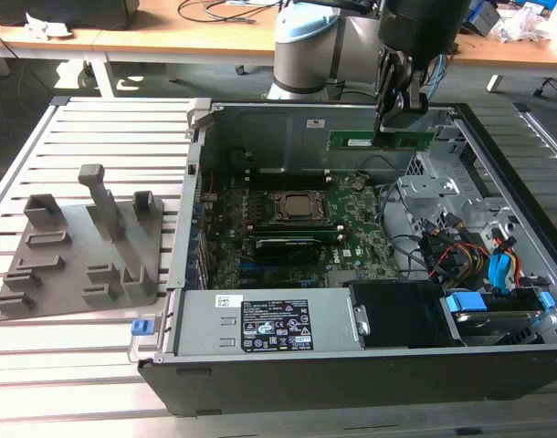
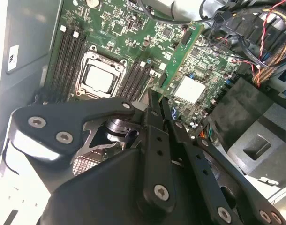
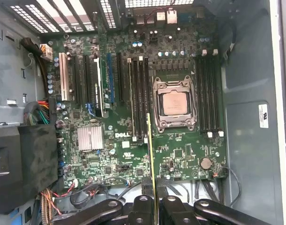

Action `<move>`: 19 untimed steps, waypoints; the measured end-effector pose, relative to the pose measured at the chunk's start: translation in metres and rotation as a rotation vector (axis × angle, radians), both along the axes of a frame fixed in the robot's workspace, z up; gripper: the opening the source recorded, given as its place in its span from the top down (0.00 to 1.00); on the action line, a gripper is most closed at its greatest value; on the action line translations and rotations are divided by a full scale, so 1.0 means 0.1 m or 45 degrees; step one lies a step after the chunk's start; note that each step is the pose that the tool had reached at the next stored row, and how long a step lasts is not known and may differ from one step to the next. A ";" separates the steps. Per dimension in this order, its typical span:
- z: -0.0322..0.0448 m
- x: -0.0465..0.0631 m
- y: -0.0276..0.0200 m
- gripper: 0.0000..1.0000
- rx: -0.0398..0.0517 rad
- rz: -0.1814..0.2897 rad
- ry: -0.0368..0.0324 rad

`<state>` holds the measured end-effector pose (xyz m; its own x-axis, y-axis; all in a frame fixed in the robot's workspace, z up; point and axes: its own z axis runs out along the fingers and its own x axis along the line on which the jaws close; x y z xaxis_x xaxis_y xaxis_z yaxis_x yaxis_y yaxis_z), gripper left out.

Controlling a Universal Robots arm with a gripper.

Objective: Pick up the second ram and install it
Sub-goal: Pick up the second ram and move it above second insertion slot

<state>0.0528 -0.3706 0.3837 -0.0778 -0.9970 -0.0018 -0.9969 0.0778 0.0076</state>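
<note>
Holding second ram (image 1: 381, 140) clamped in gripper (image 1: 397, 102), above motherboard (image 3: 180, 154) inside PC case (image 1: 260, 114) near back wall; stick edge-on (image 3: 152, 154), prob. to line up w/ DIMM slots (image 3: 139, 93) beside CPU socket (image 3: 173, 104).

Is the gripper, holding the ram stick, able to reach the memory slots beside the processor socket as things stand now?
Probably yes. The gripper holds the second ram above the open case, with nothing between the stick and the motherboard. In the first wrist view the slots beside the processor socket lie uncovered; cables stay near the case edges.
</note>
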 end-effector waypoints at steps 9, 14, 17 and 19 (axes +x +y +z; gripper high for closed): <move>-0.141 -0.03 0.034 0.86 0.000 0.000 0.0000; -0.197 -0.17 0.041 0.86 0.000 0.000 0.0001; -0.229 -0.41 0.040 0.86 0.000 0.000 0.0000; -0.260 -0.51 0.040 0.86 0.000 0.000 0.0000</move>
<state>0.0020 -0.3666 0.3577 -0.0778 -0.9970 -0.0018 -0.9969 0.0778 0.0076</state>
